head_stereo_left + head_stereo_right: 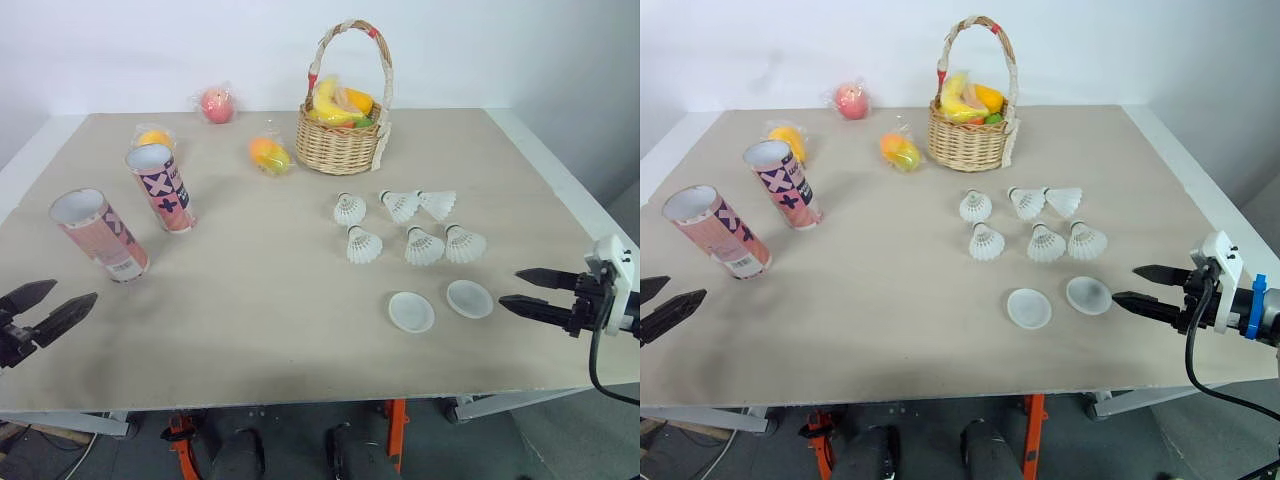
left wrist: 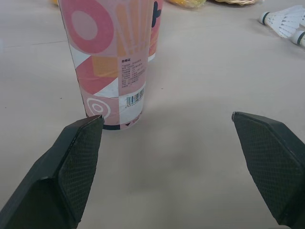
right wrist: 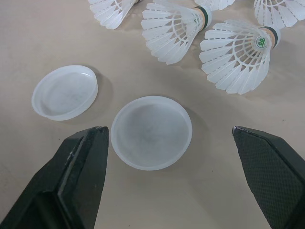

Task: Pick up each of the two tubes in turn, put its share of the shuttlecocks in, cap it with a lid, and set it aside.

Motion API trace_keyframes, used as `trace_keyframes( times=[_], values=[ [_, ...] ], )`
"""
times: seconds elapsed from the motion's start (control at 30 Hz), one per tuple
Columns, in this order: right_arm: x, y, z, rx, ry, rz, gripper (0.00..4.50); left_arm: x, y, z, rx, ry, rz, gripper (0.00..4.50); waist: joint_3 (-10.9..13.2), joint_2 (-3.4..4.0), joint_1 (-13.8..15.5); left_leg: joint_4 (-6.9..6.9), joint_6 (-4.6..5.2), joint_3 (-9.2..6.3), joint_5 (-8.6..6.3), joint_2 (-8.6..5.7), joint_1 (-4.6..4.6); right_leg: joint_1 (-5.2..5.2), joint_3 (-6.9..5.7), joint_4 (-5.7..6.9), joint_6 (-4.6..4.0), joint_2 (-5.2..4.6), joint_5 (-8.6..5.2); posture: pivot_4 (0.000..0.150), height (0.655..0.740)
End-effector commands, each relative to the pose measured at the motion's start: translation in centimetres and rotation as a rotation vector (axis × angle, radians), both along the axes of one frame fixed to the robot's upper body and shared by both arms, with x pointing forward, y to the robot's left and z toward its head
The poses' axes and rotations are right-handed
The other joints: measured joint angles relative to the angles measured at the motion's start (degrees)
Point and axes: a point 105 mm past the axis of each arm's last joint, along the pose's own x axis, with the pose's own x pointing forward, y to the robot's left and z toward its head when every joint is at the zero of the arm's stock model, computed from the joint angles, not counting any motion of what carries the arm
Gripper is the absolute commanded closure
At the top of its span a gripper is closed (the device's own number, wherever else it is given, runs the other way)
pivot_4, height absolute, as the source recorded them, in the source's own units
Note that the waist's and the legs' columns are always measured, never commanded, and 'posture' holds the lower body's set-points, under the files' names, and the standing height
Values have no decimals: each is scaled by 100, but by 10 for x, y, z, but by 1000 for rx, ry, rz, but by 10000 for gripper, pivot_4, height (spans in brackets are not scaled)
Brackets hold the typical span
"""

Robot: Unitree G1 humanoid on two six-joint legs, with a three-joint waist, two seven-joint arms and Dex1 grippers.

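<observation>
Facing the near tube [image 1: 98, 235] with the left gripper [image 1: 70, 295], fingers spread: upright on the table [image 1: 250, 290], mouth up, just ahead, untouched. Seemingly empty, like the far tube [image 1: 160, 187]. Right gripper [image 1: 512, 287] likewise spread, beside two lids [image 1: 411, 311]; six shuttlecocks [image 1: 423, 247] loose beyond.

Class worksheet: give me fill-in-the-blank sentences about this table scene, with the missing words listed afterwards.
The table holds ____ shuttlecocks.
Both tubes stand upright with ____ tops.
The open right gripper points toward two white ____.
The yellow banana sits in the ____.
Missing words: six; open; lids; basket.
</observation>
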Motion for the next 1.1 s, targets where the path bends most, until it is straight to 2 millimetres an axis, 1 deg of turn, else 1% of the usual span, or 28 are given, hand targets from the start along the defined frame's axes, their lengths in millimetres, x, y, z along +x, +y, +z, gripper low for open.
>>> trace_keyframes(
  times=[0.03,0.13,0.27,0.33,0.47,0.5,0.57,0.6,0.67,0.8,0.87,0.93,1.0,1.07,1.1],
  values=[
    [3,2,8,2,-34,16,700,1,1,12,19,-45,10,0,0,0,0,0,0,0,0,0,0,0,0,0,0,0,0,1500,7400],
    [4,8,6,12,-36,33,700,4,-5,13,3,-52,-8,0,0,-1,0,0,0,0,0,0,1,0,1,0,1,0,1,1500,7400],
    [5,16,7,23,-40,62,700,3,-8,12,-10,-41,-10,0,0,0,-2,1,1,8,-1,0,2,0,8,0,4,1,2,1500,7400],
    [7,26,9,40,-50,91,700,2,-9,12,-26,-49,6,0,0,0,-2,1,1,8,-3,0,2,0,8,0,5,1,2,1500,7400],
    [10,60,15,131,-73,182,700,-1,-12,7,-21,-73,47,0,0,-2,-18,1,2,11,-3,2,4,0,11,1,6,2,3,1500,7400],
    [9,71,17,150,-75,218,700,0,-9,8,-38,-91,78,0,0,-1,-17,1,2,10,-3,4,4,0,10,1,7,4,3,1500,7400],
    [6,93,20,187,-76,293,700,0,-6,9,-133,-86,104,0,-1,-2,-12,1,2,11,-3,4,6,2,12,3,8,4,4,1500,7400],
    [3,107,22,212,-73,337,700,-2,-6,9,-166,-85,106,0,0,-6,-10,2,2,5,-3,4,6,2,10,4,9,7,6,1500,7400],
    [-4,134,26,251,-68,430,700,-7,-7,8,-173,-106,101,0,0,-5,-20,2,2,4,-3,8,5,2,9,5,9,9,6,1500,7400],
    [-21,193,37,329,-70,627,700,-16,-1,6,-228,-140,129,0,-1,-11,-30,2,-3,9,-6,8,4,0,12,4,10,7,5,1500,7400],
    [-24,205,40,339,-74,661,700,-18,0,3,-215,-141,128,0,-3,-15,-34,2,-3,7,-6,11,4,-1,9,4,8,9,5,1500,7400],
    [-12,229,37,301,-78,630,700,-17,6,-8,-34,-139,181,0,-12,-29,-30,2,-3,5,-6,10,3,0,6,4,6,8,3,1500,7400],
    [4,248,38,263,-112,575,700,-10,9,-11,65,-173,210,0,-15,-34,-32,3,-4,8,-6,10,5,-1,9,4,-1,7,7,1500,7400],
    [10,257,43,280,-117,551,700,-2,10,-12,89,-200,220,0,-23,-47,-3,4,-3,7,-5,11,4,-4,8,4,-3,7,11,1500,7400],
    [10,262,46,280,-132,549,700,5,7,-12,94,-209,206,0,-26,-52,10,4,-2,7,-4,11,3,-8,4,4,-3,4,11,1500,7400]
  ],
)
